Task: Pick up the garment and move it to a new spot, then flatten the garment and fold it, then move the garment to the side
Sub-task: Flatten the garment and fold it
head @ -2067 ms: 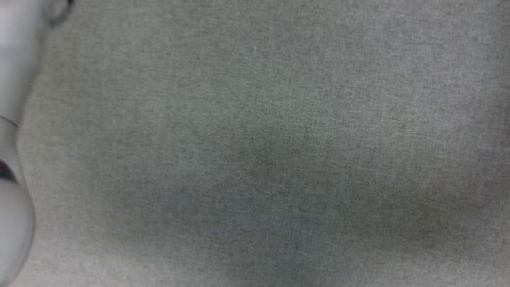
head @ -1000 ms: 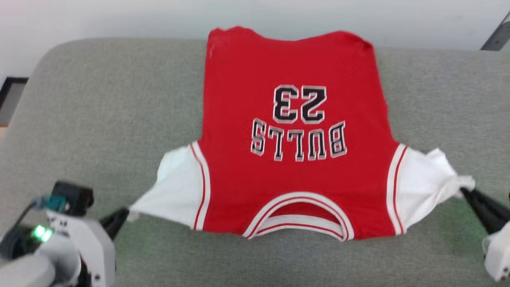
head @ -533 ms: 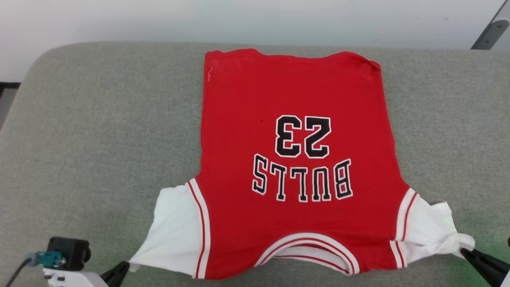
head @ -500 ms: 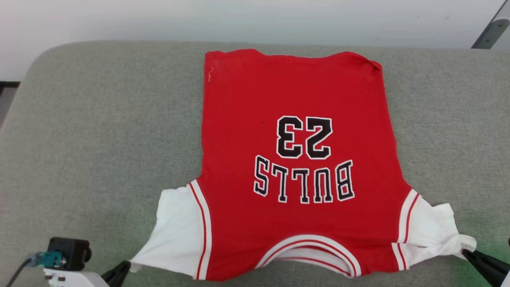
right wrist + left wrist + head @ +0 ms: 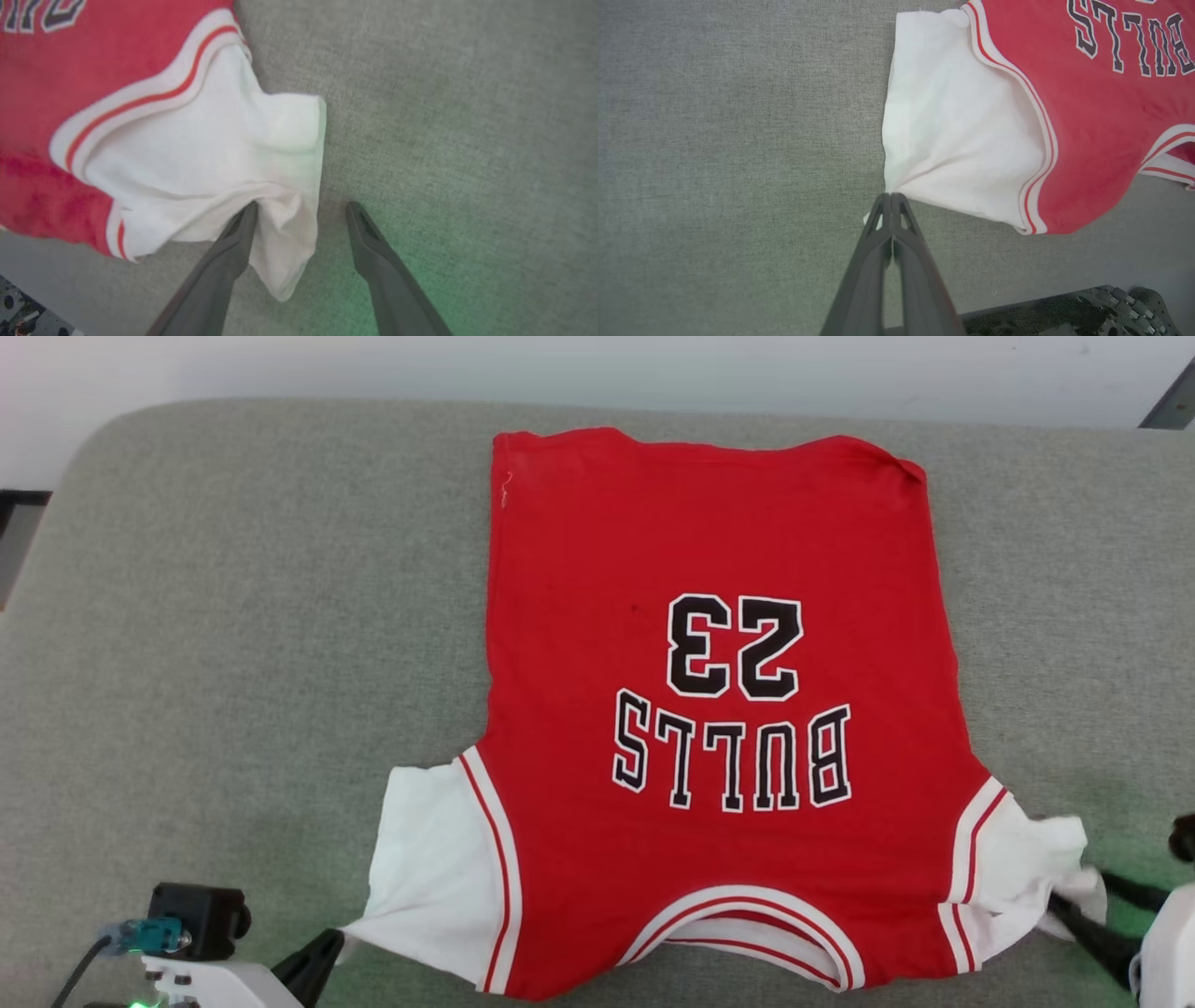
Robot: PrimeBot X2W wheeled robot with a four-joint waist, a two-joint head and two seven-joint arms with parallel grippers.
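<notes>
The garment (image 5: 709, 709), a bright red shirt with white sleeves and "BULLS 23" printed on it, lies spread flat on the grey cushion (image 5: 233, 644), collar towards me. My left gripper (image 5: 327, 945) is at the lower left, shut on the corner of the left white sleeve (image 5: 952, 135); the left wrist view shows the left gripper (image 5: 890, 198) pinching that corner. My right gripper (image 5: 1083, 894) stands open at the lower right. In the right wrist view the right gripper (image 5: 302, 207) has loose, bunched cloth of the right sleeve (image 5: 224, 154) lying between its spread fingers.
The cushion's rounded far edge meets a pale wall (image 5: 597, 369). A dark object (image 5: 11, 537) sits past the cushion's left edge. The cushion's near edge and patterned floor (image 5: 1064, 312) lie just behind the left gripper. Bare cushion stretches to the garment's left.
My right gripper has opened and let go of the right sleeve, which has slumped onto the cushion. The left gripper stays shut on its sleeve. The camera has shifted a little.
</notes>
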